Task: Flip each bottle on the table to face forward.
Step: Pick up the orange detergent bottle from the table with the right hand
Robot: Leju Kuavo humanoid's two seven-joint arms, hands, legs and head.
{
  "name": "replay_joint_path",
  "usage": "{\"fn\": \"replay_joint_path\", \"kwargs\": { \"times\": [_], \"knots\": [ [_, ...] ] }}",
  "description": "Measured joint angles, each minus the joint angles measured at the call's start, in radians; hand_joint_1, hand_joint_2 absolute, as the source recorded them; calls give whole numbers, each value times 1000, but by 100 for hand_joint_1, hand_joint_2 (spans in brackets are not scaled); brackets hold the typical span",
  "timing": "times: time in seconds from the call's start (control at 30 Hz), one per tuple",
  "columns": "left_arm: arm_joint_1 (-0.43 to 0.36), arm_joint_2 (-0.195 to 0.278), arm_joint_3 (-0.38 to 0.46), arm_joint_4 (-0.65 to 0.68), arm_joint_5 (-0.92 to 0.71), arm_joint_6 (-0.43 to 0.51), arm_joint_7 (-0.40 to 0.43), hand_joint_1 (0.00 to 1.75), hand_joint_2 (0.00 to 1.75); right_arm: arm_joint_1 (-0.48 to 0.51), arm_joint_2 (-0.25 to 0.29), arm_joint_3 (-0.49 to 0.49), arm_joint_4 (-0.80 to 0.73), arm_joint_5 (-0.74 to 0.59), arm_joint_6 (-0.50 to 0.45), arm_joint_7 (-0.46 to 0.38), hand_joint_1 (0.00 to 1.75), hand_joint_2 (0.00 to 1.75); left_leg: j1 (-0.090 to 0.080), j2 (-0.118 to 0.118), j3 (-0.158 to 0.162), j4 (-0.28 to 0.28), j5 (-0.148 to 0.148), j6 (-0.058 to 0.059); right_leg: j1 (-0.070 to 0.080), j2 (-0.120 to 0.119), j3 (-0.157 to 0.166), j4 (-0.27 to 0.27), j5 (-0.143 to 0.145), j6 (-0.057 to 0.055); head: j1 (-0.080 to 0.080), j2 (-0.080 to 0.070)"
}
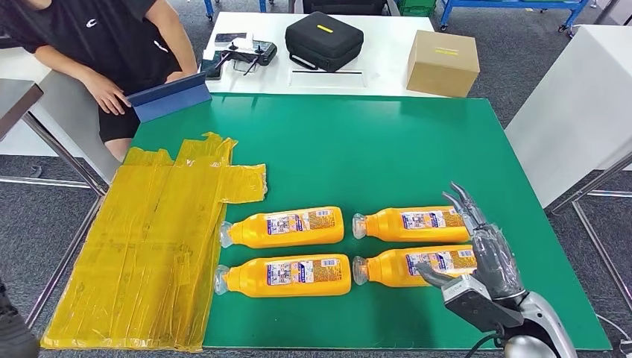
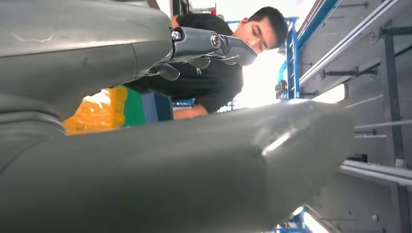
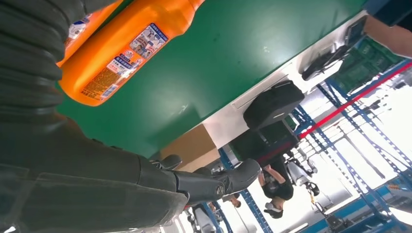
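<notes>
Four orange bottles lie on their sides on the green table (image 1: 373, 149), caps pointing left, labels up. The two on the left are the far-left bottle (image 1: 287, 227) and the near-left bottle (image 1: 289, 275). On the right lie the far-right bottle (image 1: 414, 224) and the near-right bottle (image 1: 414, 266). My right hand (image 1: 484, 250) hovers at the base ends of the two right bottles, fingers spread and holding nothing; its thumb reaches over the near-right bottle. In the right wrist view a bottle (image 3: 121, 48) lies beside the palm. My left hand (image 2: 209, 43) shows straight fingers, empty.
A crumpled yellow plastic sheet (image 1: 149, 246) covers the table's left part and hangs over its edge. A person (image 1: 97, 45) leans at the far left with a blue tablet cover (image 1: 168, 97). A black case (image 1: 324, 39) and a cardboard box (image 1: 442, 63) stand on the white table behind.
</notes>
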Motion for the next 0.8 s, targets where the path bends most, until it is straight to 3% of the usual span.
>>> {"fn": "replay_joint_path", "kwargs": {
  "times": [0.3,0.8],
  "knots": [
    [-71,74,-190,72,-10,120,17,0,0,-175,38,82,129,77,5,44,0,175,0,0,0,0,3,2,0,0,1,0,2,2,0,0],
    [-100,135,-295,110,-2,151,16,0,0,-212,59,109,195,90,5,44,0,175,0,1,-1,0,2,2,0,1,0,0,2,2,0,0]
  ]
}}
